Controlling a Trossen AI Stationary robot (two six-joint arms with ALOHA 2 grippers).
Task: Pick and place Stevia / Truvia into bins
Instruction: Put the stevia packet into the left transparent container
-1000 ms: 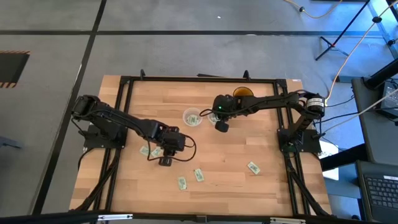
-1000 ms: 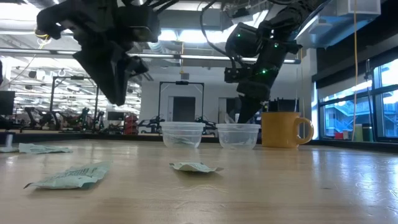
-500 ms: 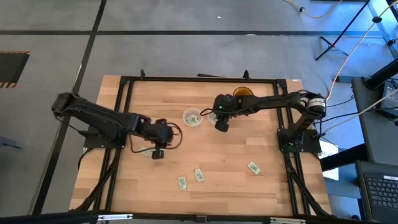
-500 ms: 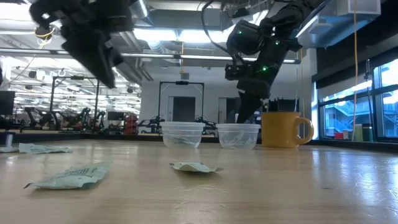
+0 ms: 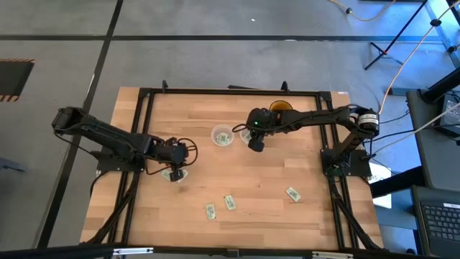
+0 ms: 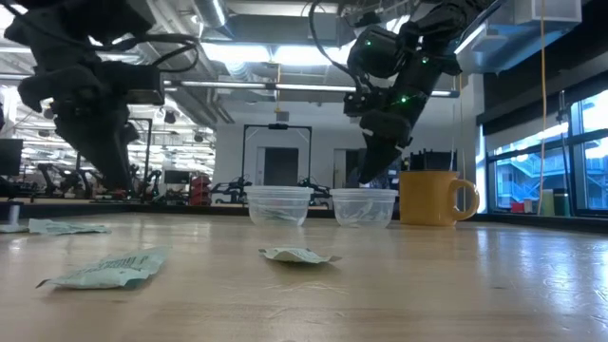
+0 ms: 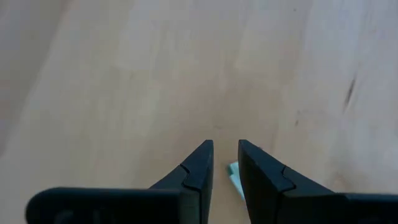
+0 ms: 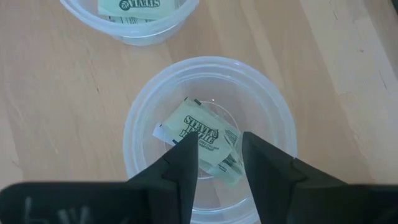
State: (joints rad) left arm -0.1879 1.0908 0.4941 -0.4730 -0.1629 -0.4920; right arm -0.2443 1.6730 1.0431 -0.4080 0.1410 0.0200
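Observation:
Two clear bins stand side by side at mid-table: the left one (image 5: 222,136) (image 6: 278,204) and the right one (image 5: 247,134) (image 8: 132,118). Each has a Stevia sachet in it (image 8: 200,133) (image 8: 134,5). My right gripper (image 8: 219,149) (image 5: 255,144) hangs open just above the right bin. My left gripper (image 7: 225,145) (image 5: 175,173) hovers low over a sachet (image 7: 234,177) (image 5: 167,175) at the table's left. Its fingers stand a narrow gap apart with nothing between them. Other sachets (image 5: 210,211) (image 5: 229,203) (image 5: 292,193) lie flat on the wood nearer the front.
An amber-yellow mug (image 5: 281,108) (image 6: 432,198) stands just behind and right of the bins. A black frame (image 5: 144,97) runs around the tabletop. In the low view, sachets (image 6: 104,269) (image 6: 296,255) lie in the foreground.
My left gripper has drawn back toward the table's left edge and come down over the sachets there. My right gripper has stayed over the right bin and risen slightly.

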